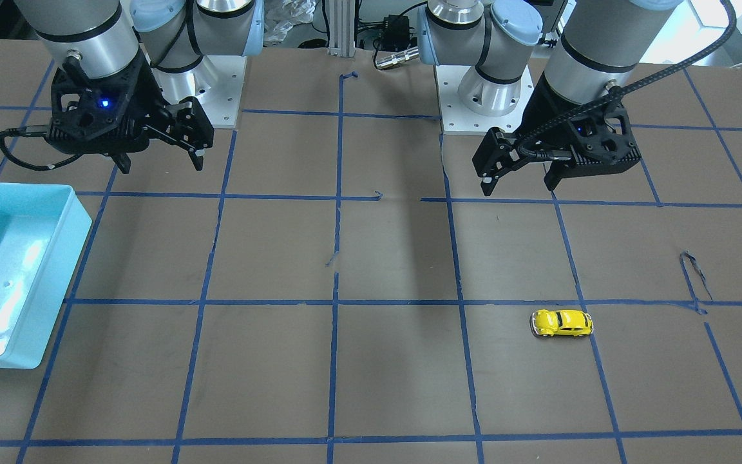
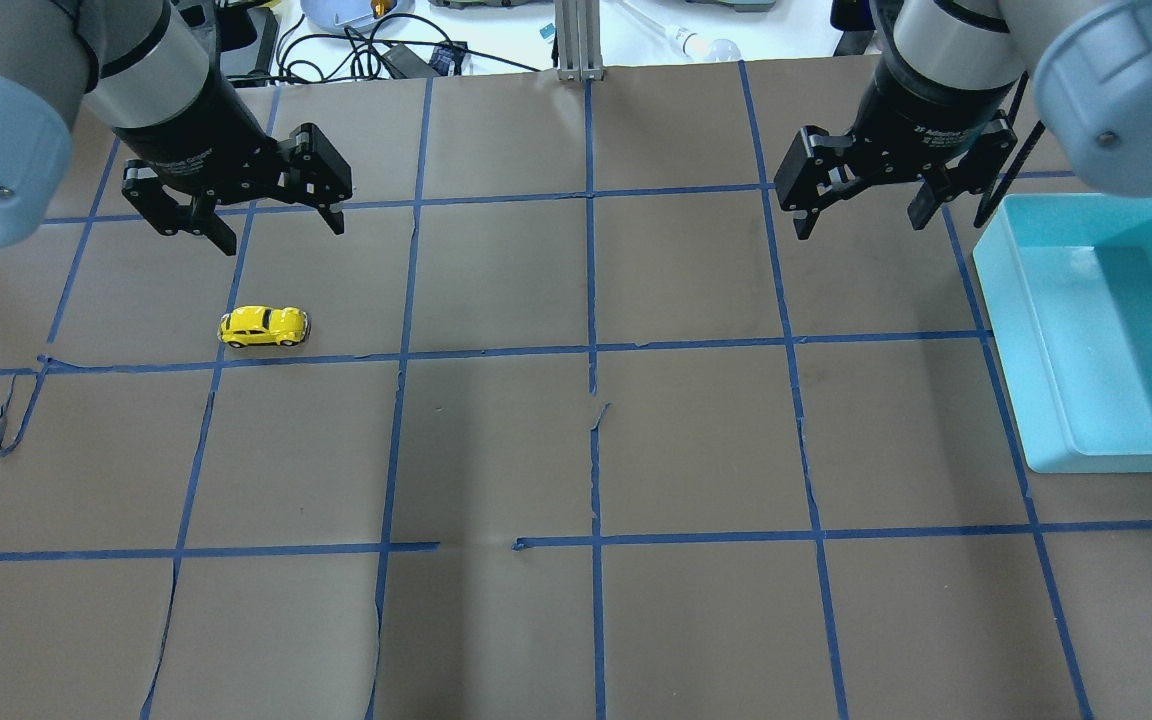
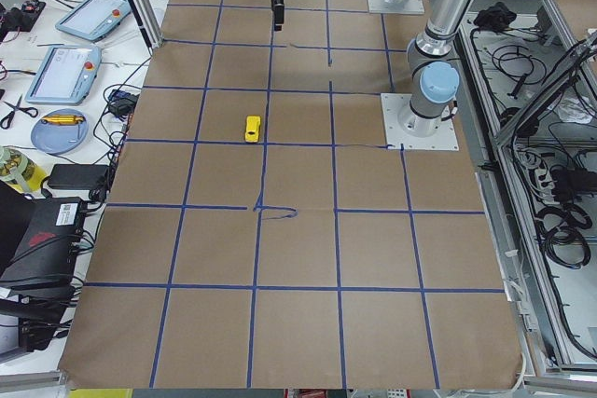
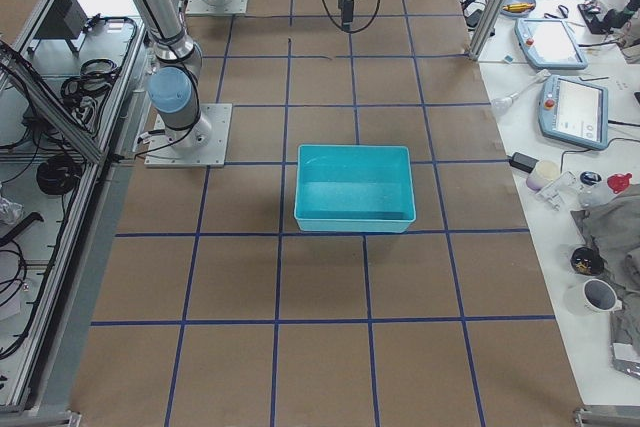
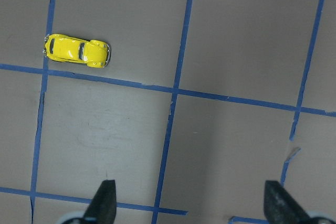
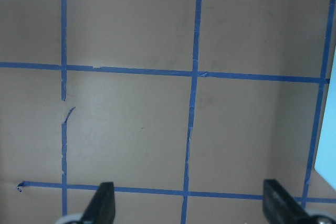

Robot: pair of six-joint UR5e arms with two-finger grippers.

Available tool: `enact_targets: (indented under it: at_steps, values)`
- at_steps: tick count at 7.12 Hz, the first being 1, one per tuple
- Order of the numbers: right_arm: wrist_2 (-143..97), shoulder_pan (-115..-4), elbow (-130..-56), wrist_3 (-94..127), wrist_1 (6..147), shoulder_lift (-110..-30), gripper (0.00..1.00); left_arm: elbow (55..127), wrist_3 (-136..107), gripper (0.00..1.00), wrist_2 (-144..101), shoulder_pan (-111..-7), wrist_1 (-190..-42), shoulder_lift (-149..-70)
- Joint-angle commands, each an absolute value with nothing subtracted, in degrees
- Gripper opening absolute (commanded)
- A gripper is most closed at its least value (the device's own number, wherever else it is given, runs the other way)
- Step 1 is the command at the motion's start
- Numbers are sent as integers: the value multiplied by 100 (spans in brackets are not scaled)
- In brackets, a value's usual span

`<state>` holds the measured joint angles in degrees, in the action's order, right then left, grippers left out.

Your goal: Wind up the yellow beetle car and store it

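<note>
The yellow beetle car (image 2: 263, 326) stands on its wheels on the brown paper table, left of centre in the overhead view. It also shows in the front view (image 1: 561, 323), the left side view (image 3: 252, 129) and the left wrist view (image 5: 77, 50). My left gripper (image 2: 282, 228) hangs open and empty above the table, a little beyond the car. In the left wrist view its fingertips (image 5: 103, 203) stand wide apart. My right gripper (image 2: 861, 218) is open and empty, high above the table beside the bin. Its fingertips (image 6: 103, 203) are wide apart over bare paper.
A light blue plastic bin (image 2: 1036, 400) sits at the right edge of the overhead view, seen empty in the right side view (image 4: 355, 230). Blue tape lines grid the brown paper. The arm bases (image 1: 482, 96) stand at the robot's side of the table.
</note>
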<state>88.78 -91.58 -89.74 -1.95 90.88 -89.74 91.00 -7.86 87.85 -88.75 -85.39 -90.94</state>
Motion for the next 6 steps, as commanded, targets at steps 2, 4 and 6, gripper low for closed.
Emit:
enact_targets:
  at_steps: [2, 4, 6]
  values:
    - [8886, -9158, -8974, -193, 9088, -8974, 100, 9123, -677, 100, 8763, -8868, -8446, -9097]
    - [8886, -9158, -8974, -202, 9088, -8974, 100, 9123, -668, 100, 8754, -8859, -8446, -9105]
    - [8912, -9158, -8974, -202, 9070, -9017, 100, 9176, 47, 100, 8815, -8833, -8455, -9053]
